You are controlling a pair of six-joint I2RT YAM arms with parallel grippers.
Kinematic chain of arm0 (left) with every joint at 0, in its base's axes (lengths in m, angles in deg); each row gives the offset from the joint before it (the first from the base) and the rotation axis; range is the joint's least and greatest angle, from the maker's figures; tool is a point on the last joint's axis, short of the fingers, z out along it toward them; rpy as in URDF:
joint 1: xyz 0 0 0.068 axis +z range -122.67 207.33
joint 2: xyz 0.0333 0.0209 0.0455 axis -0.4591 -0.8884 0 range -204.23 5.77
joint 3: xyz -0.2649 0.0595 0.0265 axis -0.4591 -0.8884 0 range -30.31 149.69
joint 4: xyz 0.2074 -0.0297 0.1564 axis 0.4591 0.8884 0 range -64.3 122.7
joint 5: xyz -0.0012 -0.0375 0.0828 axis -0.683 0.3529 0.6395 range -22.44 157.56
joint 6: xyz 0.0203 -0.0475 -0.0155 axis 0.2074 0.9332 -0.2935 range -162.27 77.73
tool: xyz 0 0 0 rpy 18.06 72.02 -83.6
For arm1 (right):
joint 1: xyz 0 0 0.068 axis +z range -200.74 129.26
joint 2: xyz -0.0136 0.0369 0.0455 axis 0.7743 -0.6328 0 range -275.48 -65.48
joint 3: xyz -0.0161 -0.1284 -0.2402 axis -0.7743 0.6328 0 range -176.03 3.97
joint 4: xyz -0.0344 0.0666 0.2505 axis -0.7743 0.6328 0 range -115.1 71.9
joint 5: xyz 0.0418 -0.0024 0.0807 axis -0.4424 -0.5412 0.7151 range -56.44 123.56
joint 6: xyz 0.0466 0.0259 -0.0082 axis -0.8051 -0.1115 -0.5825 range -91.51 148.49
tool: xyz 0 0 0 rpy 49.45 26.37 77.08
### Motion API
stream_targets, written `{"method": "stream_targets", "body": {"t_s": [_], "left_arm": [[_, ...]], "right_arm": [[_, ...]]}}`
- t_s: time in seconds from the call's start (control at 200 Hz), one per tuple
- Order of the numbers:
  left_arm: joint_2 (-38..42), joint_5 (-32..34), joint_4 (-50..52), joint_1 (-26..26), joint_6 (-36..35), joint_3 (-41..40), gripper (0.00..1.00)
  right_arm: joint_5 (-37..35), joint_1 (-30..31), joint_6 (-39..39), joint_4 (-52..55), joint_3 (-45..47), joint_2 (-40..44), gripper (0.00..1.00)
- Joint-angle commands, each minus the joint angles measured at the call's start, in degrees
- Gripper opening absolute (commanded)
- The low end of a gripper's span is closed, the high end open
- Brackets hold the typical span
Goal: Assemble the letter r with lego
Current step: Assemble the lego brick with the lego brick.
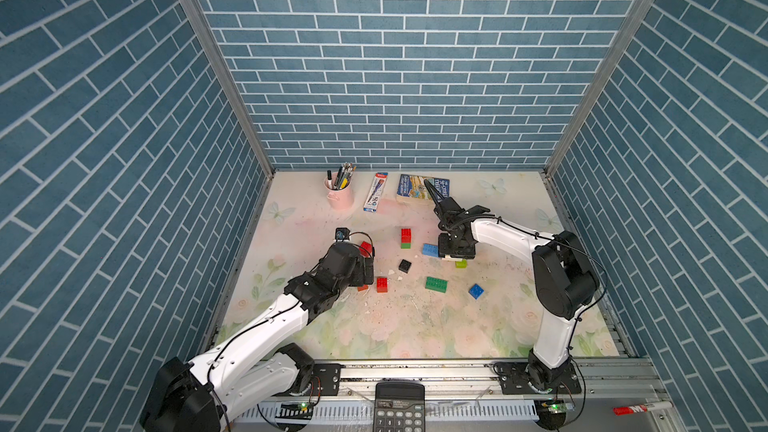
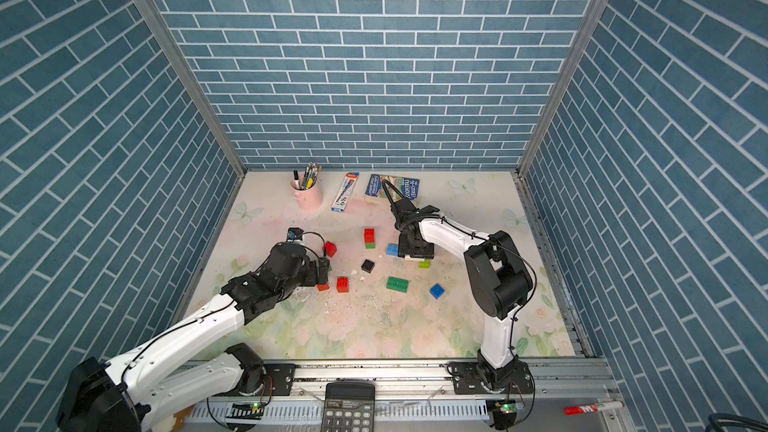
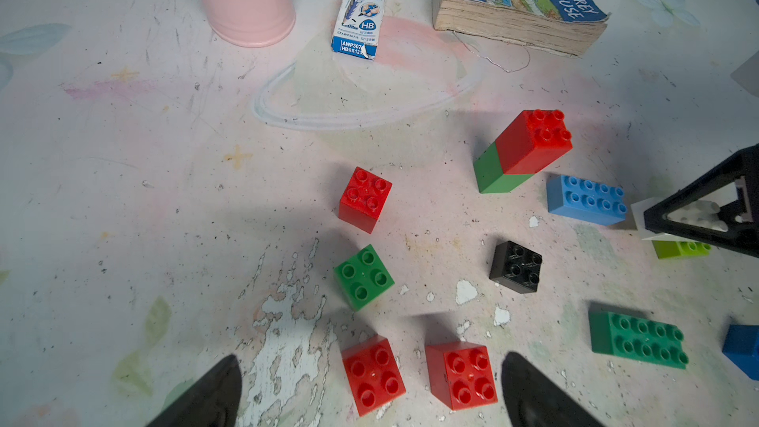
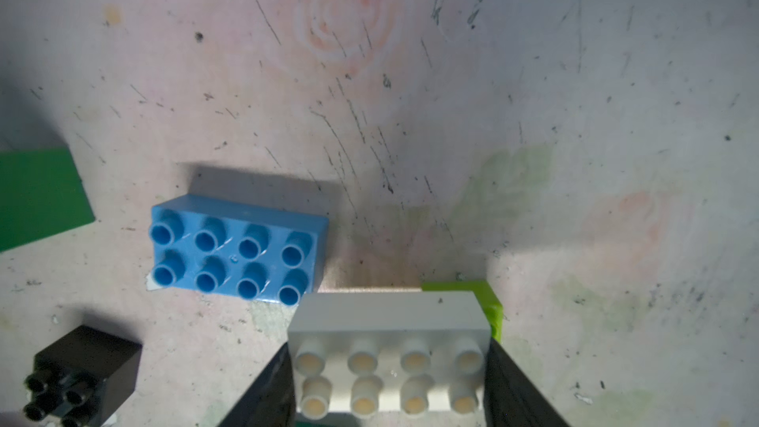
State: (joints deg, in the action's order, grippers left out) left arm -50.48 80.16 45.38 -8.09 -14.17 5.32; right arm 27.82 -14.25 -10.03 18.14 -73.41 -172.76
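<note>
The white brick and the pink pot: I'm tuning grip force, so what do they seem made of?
The white brick: likely hard moulded plastic, smooth, faintly glossy, with crisp hollow studs. The pink pot: probably painted thin metal, satin sheen, narrow loop handle; plastic cannot be excluded.

In my right wrist view the white brick [image 4: 390, 322] covers most of the lime brick [image 4: 491, 310]; the black brick [image 4: 82, 363] and an unidentifiable green face [image 4: 37, 195] run off the edge; the left gripper [image 3: 371, 359] shows only fingertips in its wrist view; the left arm [image 1: 332, 272] largely hides it in both top views; the calculator [image 1: 399, 405], at six o'clock, is cut off.
</note>
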Motion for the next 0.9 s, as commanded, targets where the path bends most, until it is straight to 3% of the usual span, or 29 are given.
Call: {"method": "stream_targets", "body": {"t_s": [0.0, 0.895], "left_arm": [[-0.09, 0.52, 1.50, 0.35, 0.17, 0.30, 1.00], [2.42, 0.60, 0.71, 0.35, 0.15, -1.25, 1.00]], "right_arm": [[0.21, 0.24, 0.13, 1.05, 1.22, -0.39, 0.29], [-0.87, 1.74, -2.88, 0.38, 4.35, 1.52, 0.25]]}}
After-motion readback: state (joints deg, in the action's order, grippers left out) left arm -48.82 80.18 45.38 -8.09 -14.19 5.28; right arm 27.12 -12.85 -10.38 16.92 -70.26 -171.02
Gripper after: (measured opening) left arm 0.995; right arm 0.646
